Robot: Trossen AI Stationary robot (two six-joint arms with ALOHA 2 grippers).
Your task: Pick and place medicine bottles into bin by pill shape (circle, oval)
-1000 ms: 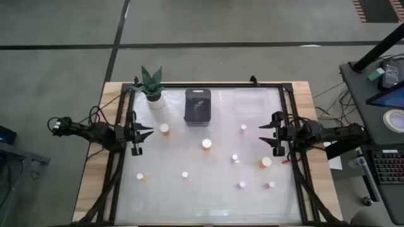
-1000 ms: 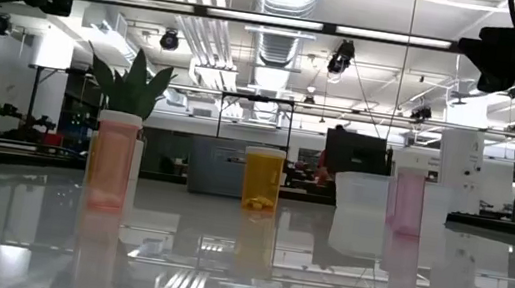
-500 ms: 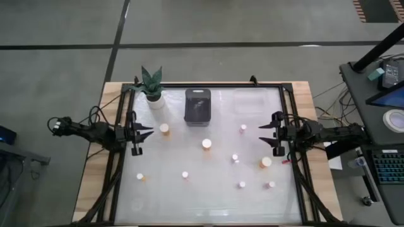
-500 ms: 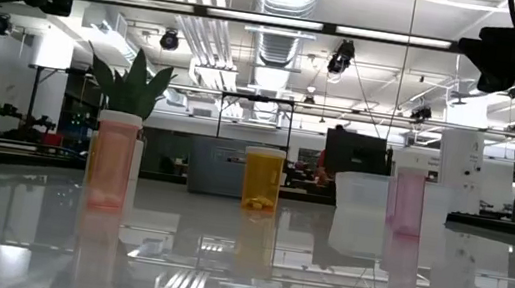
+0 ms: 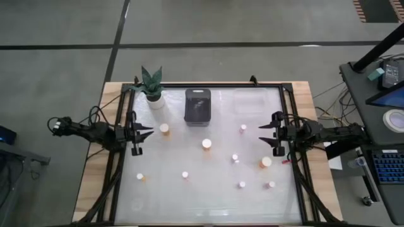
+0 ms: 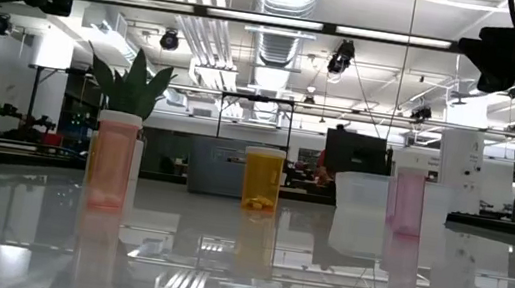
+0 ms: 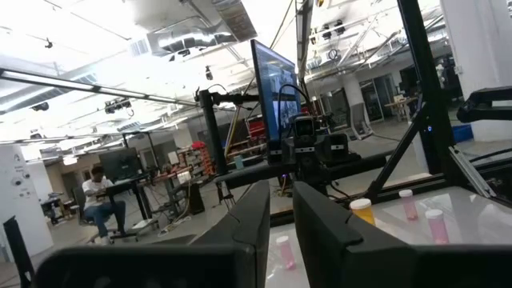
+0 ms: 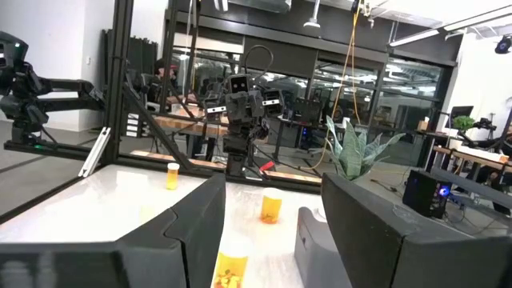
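Observation:
Several medicine bottles with white caps stand upright on the white table. Orange ones are at the middle [image 5: 206,144], the far left [image 5: 164,128], the right [image 5: 266,162] and the near left [image 5: 140,177]. Small pinkish ones [image 5: 243,127] [image 5: 235,157] [image 5: 242,184] stand on the right half. My left gripper [image 5: 149,132] hovers at the table's left edge, open by a narrow gap [image 7: 282,232], and holds nothing. My right gripper [image 5: 261,133] hovers at the right edge, half open and empty.
A dark bin [image 5: 197,106] stands at the far middle, and a clear bin [image 5: 249,101] at the far right. A potted plant [image 5: 152,88] stands at the far left corner. A black frame [image 5: 208,85] runs round the table. Bare table lies along the near edge.

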